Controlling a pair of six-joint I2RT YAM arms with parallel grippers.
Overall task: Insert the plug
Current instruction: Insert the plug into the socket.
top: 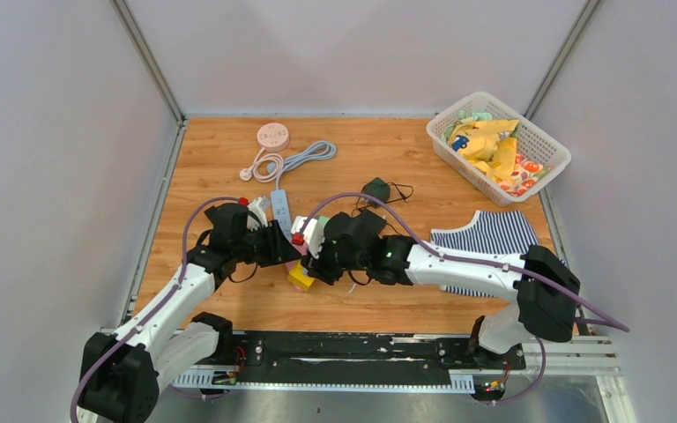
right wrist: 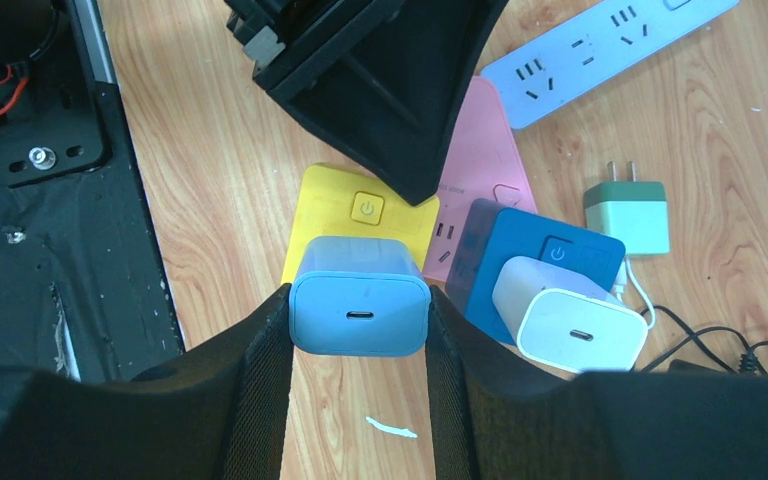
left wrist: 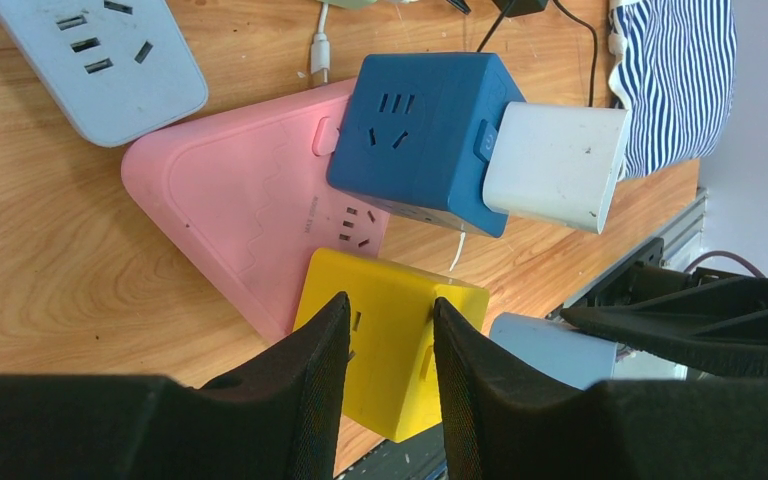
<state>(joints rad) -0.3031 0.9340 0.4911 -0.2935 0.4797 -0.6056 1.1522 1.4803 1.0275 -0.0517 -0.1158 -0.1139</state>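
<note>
A yellow socket cube point(left wrist: 390, 350) stands on a pink triangular socket block point(left wrist: 240, 210). My left gripper point(left wrist: 390, 305) is part open just above the cube. My right gripper point(right wrist: 358, 298) is shut on a light blue plug point(right wrist: 360, 315), whose front end is pressed against the yellow cube's point(right wrist: 335, 205) side; its prongs are hidden. The plug also shows in the left wrist view point(left wrist: 550, 350). In the top view both grippers meet over the cube point(top: 300, 278).
A dark blue socket cube point(left wrist: 420, 140) carries a white charger point(left wrist: 555, 165). A grey power strip point(right wrist: 600, 50) and a green plug point(right wrist: 627, 215) lie nearby. A striped cloth point(top: 485, 238) and a white basket point(top: 542, 141) of oddments are at the right; a pink round reel point(top: 273, 135) is at the back.
</note>
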